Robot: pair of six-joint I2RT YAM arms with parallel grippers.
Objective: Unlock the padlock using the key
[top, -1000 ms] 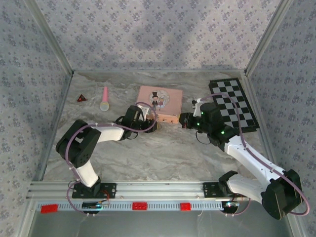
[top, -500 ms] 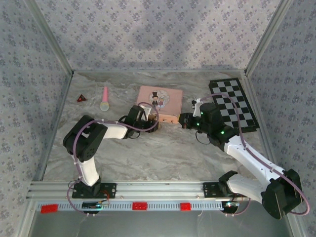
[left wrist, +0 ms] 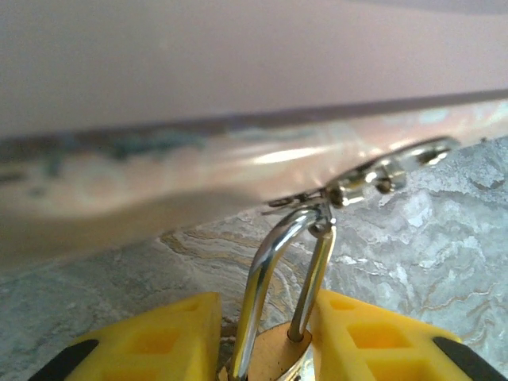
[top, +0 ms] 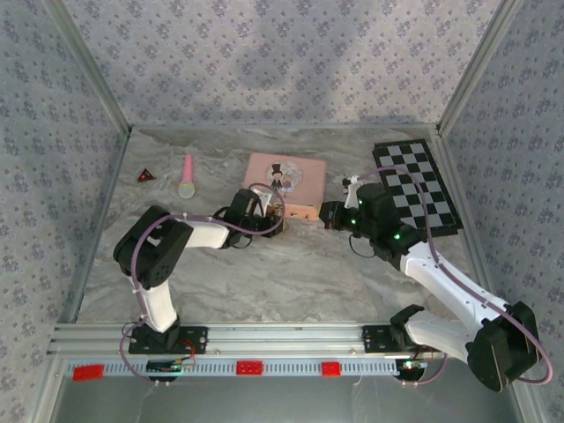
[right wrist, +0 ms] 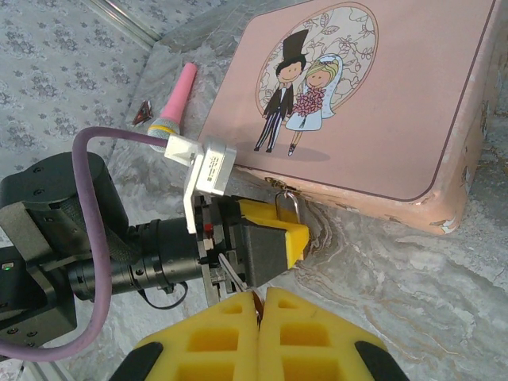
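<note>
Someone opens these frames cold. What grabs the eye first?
The pink cartoon tin sits centre-far in the top view, and both arms reach toward its near edge. In the left wrist view, the left gripper has its yellow fingers either side of the tiny brass padlock, whose shackle appears hooked to the tin's clasp. The right gripper is shut and points at it.
</note>
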